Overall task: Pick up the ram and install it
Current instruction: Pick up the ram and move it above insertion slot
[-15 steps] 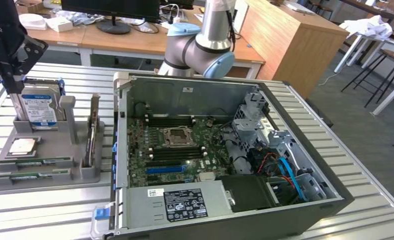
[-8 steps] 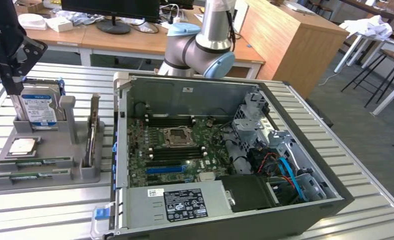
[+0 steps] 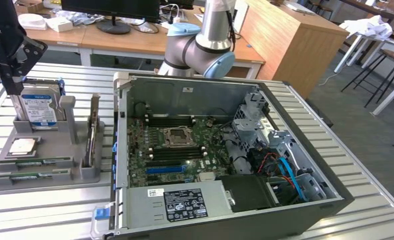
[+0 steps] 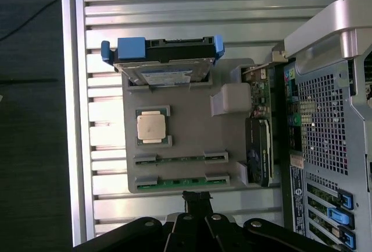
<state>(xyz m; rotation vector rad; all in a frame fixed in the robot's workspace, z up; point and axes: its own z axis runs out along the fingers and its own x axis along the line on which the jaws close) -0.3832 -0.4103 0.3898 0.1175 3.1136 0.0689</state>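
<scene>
Wrist view: ram (image 4: 181, 181) lies with long axis toward case (image 4: 325, 118).

My exterior camera looks from high, at an angle, into the open computer case (image 3: 183, 92) on the table (image 3: 50, 220). My wrist camera looks straight down, closer, on the grey parts holder (image 4: 192, 130). The 2 views share this holder and the case's edge.

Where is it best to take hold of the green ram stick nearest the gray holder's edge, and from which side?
Grip the ram at the middle of its long upper edge, coming from above and pinching across its thin faces. Both ends sit in brackets of the gray holder, so probably only the middle is free.
</scene>
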